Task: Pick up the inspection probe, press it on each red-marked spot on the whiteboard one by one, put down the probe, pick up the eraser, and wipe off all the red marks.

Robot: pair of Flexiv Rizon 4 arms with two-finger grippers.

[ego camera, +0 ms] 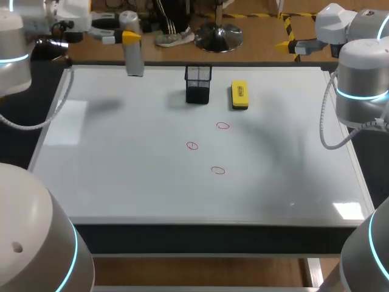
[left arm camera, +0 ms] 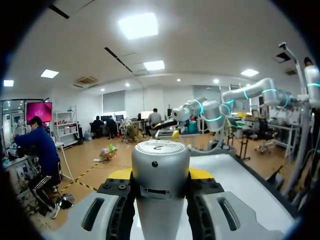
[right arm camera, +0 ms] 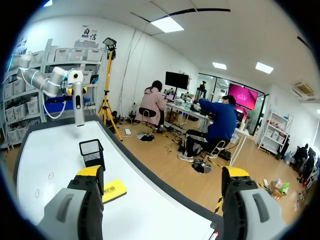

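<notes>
My left gripper [ego camera: 130, 36] is shut on the grey cylindrical probe [ego camera: 134, 59], which hangs upright over the whiteboard's [ego camera: 121, 170] far left edge. From the left wrist, the probe [left arm camera: 160, 180] fills the gap between the yellow-tipped fingers. Three red circles [ego camera: 223, 126] [ego camera: 192, 145] [ego camera: 218, 170] are drawn near the board's middle. The yellow eraser [ego camera: 239, 95] lies flat at the far middle, beside a black mesh cup [ego camera: 198, 84]. My right gripper [ego camera: 295, 44] is held beyond the far right corner, open and empty [right arm camera: 162, 172]; ahead of it lie the eraser [right arm camera: 114, 190] and cup [right arm camera: 92, 152].
The board has a raised metal frame [ego camera: 340, 131] along its right side. My right arm's elbow [ego camera: 361, 85] stands over the right edge, with a cable looping below it. Bare board surrounds the marks.
</notes>
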